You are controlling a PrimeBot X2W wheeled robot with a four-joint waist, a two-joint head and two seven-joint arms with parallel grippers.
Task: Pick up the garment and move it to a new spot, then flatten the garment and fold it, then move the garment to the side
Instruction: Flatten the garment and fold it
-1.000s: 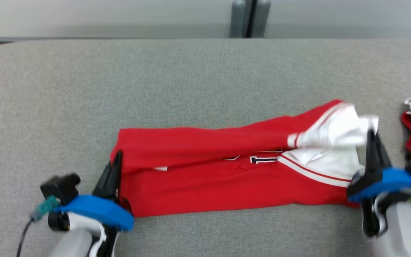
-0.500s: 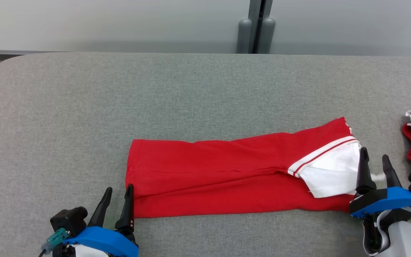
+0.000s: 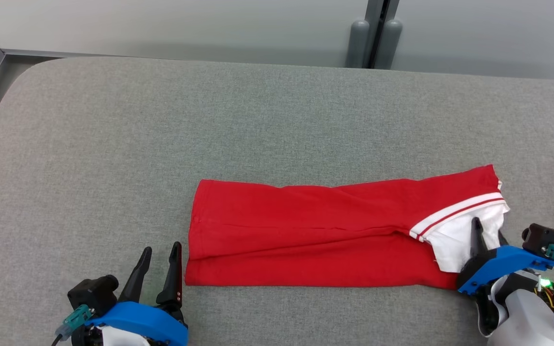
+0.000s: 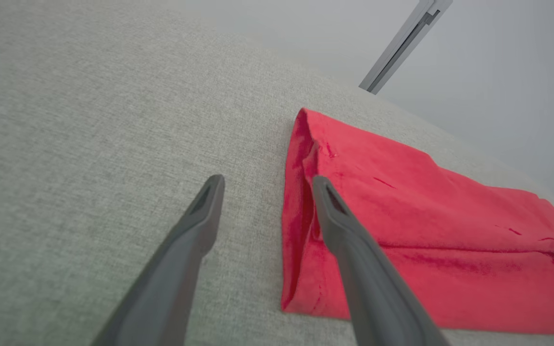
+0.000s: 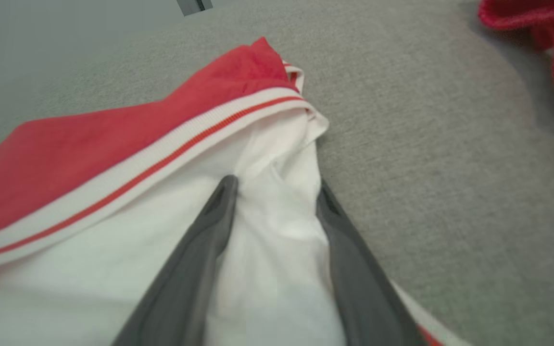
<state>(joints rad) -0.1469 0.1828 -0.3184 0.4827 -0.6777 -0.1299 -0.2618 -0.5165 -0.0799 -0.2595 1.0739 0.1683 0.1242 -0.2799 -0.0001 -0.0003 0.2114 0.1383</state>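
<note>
Pale grey wall at the back. Grey woven tabletop stretches ahead of both tools. The red garment, folded into a long strip, lies flat between them. Its red end is just beside the left gripper, whose fingers are apart and empty. The right gripper has its fingers spread over the white end, cloth loose between them. Another red cloth lies off to its outer side.

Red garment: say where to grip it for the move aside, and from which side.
Grip the garment by its two short ends: the left hand from the left on the stacked red edge, the right hand from the right on the white panel. It lies as a long flat strip, so a middle pinch would likely let it unfold.
</note>
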